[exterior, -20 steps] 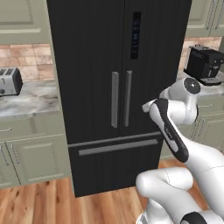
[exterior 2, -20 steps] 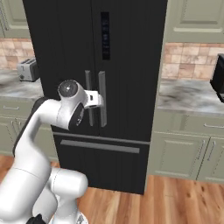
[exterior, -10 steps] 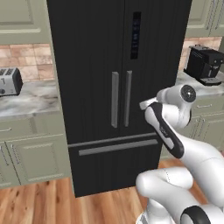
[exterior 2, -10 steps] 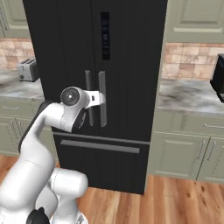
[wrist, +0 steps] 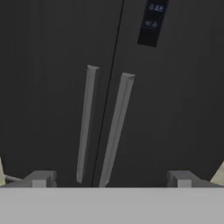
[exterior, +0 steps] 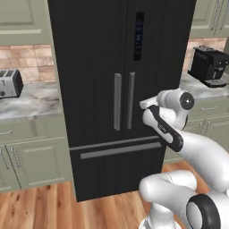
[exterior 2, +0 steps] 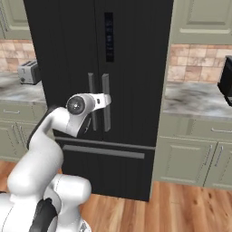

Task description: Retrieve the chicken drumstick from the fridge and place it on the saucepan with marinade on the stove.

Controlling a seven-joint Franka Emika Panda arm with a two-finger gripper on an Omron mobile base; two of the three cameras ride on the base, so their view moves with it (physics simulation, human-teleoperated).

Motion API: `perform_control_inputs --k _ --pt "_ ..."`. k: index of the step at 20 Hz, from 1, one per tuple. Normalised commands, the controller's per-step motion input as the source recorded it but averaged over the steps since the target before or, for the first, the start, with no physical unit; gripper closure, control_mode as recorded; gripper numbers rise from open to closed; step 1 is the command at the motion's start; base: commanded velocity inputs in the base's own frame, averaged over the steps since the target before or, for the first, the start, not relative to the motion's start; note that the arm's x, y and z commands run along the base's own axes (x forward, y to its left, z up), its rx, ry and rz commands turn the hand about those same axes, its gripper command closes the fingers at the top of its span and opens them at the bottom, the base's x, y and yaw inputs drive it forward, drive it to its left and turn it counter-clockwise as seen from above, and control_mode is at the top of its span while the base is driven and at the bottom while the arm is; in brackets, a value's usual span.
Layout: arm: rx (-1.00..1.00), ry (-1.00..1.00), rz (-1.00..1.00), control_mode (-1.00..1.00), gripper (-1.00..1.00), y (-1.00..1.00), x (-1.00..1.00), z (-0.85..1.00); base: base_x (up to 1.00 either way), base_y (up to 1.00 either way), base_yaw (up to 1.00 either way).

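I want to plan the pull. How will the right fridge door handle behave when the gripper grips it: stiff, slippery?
The right handle looks like a rigid grey bar, so probably stiff. Its smooth finish may be slippery. The open gripper seems wide enough to span it.

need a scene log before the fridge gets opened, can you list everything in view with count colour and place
fridge: 1, black, centre, both doors shut
fridge handles: 2, grey, vertical, side by side at the door seam
door panel: 1, dark, on the right door
toaster: 1, silver, on the left counter
coffee machine: 1, black, on the right counter
counters: 2, grey marble, either side of the fridge
cabinets: pale green, above and below the counters
floor: wood
hand: 1, open, facing the handles, holding nothing
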Motion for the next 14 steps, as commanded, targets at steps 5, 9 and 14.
perform_control_inputs --k 5,9,14 --pt "0.0 -0.12 0.0 -1.0 -1.0 0.0 0.28 0.0 0.0 0.0 0.0" --pt "0.0 -0.08 0.0 -1.0 -1.0 0.0 0.19 0.05 0.0 0.0 0.0" --pt "0.0 -0.01 0.0 -1.0 -1.0 0.0 0.06 0.17 0.0 0.0 0.0"
